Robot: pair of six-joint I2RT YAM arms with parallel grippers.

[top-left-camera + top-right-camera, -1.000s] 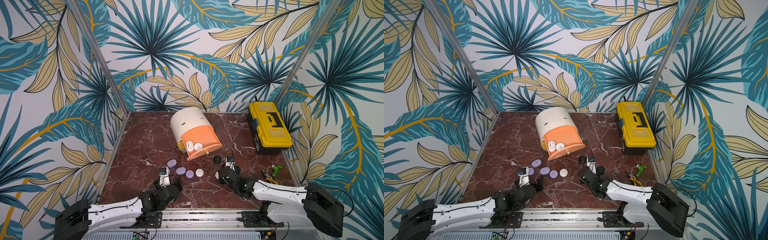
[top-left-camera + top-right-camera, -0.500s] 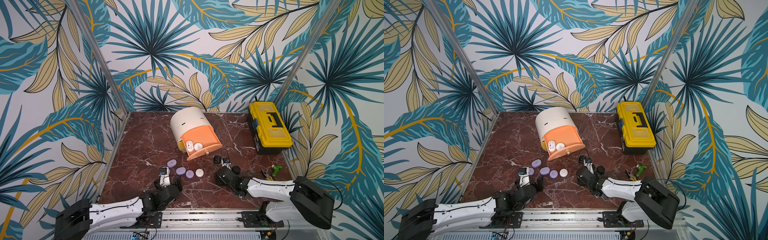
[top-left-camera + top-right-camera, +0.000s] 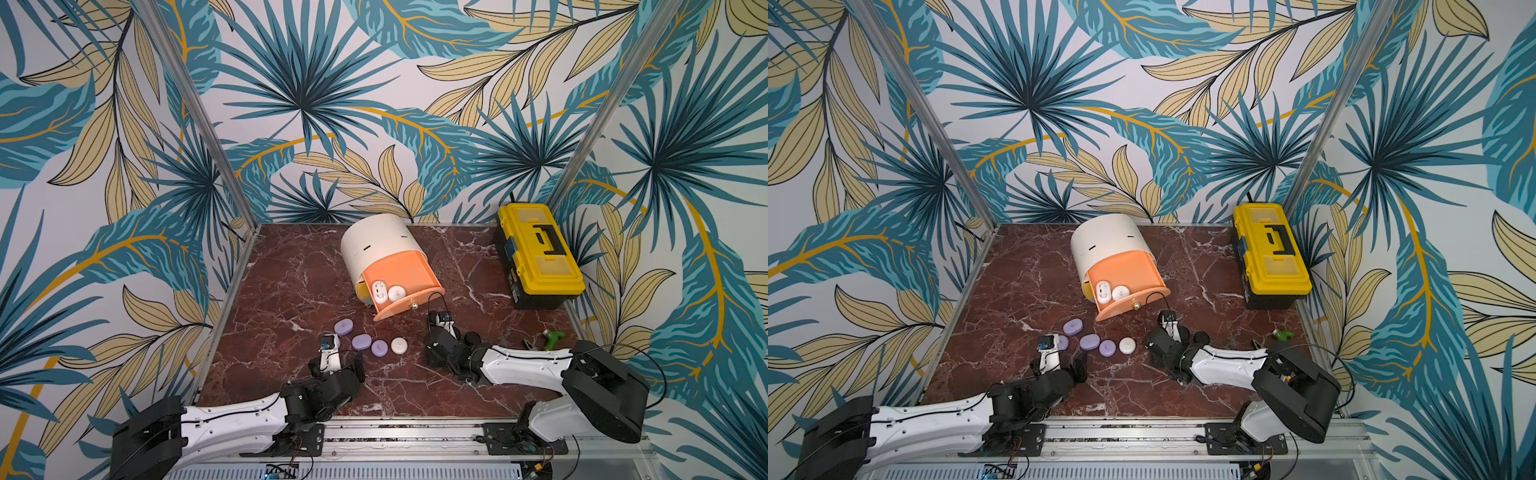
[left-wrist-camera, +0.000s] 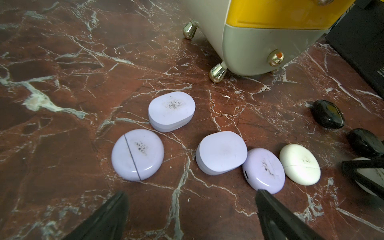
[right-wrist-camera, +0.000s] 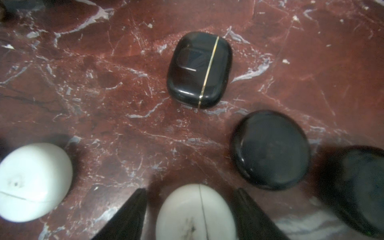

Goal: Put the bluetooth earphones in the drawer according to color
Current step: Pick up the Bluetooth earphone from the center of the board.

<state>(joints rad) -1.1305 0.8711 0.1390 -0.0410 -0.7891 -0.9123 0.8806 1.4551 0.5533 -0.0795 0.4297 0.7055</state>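
The drawer (image 3: 376, 245) is a cream cabinet; its peach top drawer (image 3: 409, 266) is pulled out and holds two white bluetooth earphones (image 3: 379, 289). Lilac cases (image 4: 172, 111) (image 4: 137, 154) (image 4: 221, 152) (image 4: 264, 169) and a white case (image 4: 299, 164) lie on the marble just beyond my left gripper (image 4: 191, 192), which is wide open and holds nothing. My right gripper (image 5: 191, 190) is open and low, with its fingers on either side of a white case (image 5: 196, 214) and gaps showing. Another white case (image 5: 33, 180) and black cases (image 5: 199, 69) (image 5: 270, 149) (image 5: 357, 187) lie around it.
A yellow-and-black toolbox (image 3: 538, 253) stands at the back right. A green-handled tool (image 3: 552, 337) and pliers (image 3: 530, 344) lie by the right wall. Under the peach drawer, the yellow drawer (image 4: 280, 12) and the grey drawer (image 4: 259, 47) are pushed in.
My right gripper has shifted a little to the left and its jaws have spread wider. The left arm has not moved.
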